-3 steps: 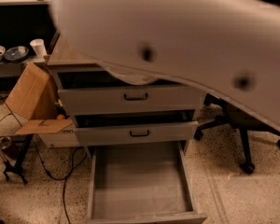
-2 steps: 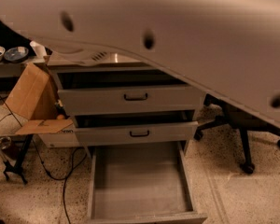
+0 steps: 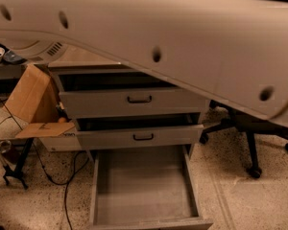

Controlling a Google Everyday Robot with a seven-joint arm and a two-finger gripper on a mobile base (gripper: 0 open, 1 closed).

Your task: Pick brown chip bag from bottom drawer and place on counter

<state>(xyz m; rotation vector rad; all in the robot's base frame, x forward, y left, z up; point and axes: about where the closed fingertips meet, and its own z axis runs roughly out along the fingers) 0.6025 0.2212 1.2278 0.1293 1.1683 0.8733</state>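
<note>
Camera view: gripper off-frame, grip state can't tell; deep grey wooden bottom drawer [image 3: 144,188] open, brown chip bag not visible. Likely the placing step. Next: reach the glossy grey-brown counter [image 3: 84,57] and release.

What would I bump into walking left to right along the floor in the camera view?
Tan cardboard box → bottom drawer, pulled open → black office chair. The robot arm stretches across the top, and its gripper is not in view.
</note>
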